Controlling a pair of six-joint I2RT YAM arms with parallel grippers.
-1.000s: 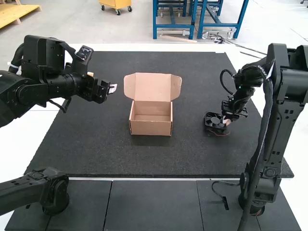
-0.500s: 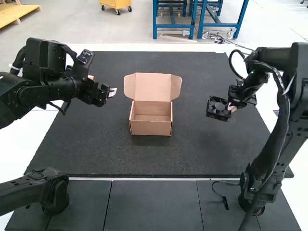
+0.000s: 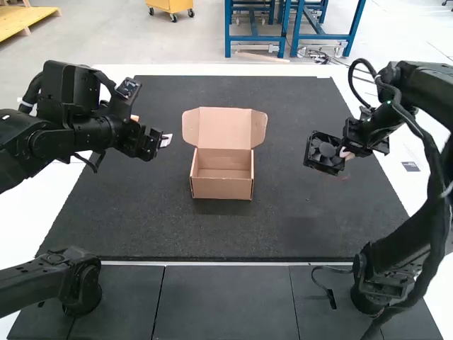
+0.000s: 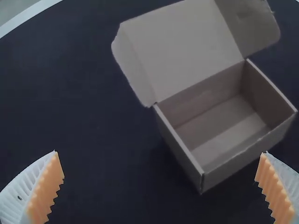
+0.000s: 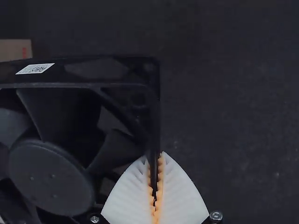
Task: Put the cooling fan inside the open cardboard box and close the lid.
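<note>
Right of the open cardboard box (image 3: 221, 173), held clear above the mat (image 3: 141, 212): cooling fan (image 3: 323, 153), frame edge pinched tight in right gripper (image 3: 345, 151), arm arched high. Left of box, left gripper (image 3: 161, 137) spread wide, empty, hovering.

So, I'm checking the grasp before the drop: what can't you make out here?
- Right wrist view: the cooling fan runs off the picture's edge; the cardboard box is a sliver behind it.
- High view: how the right claw grips the fan is too small to judge.
- Left wrist view: the box's far outer sides are hidden by its own walls.
</note>
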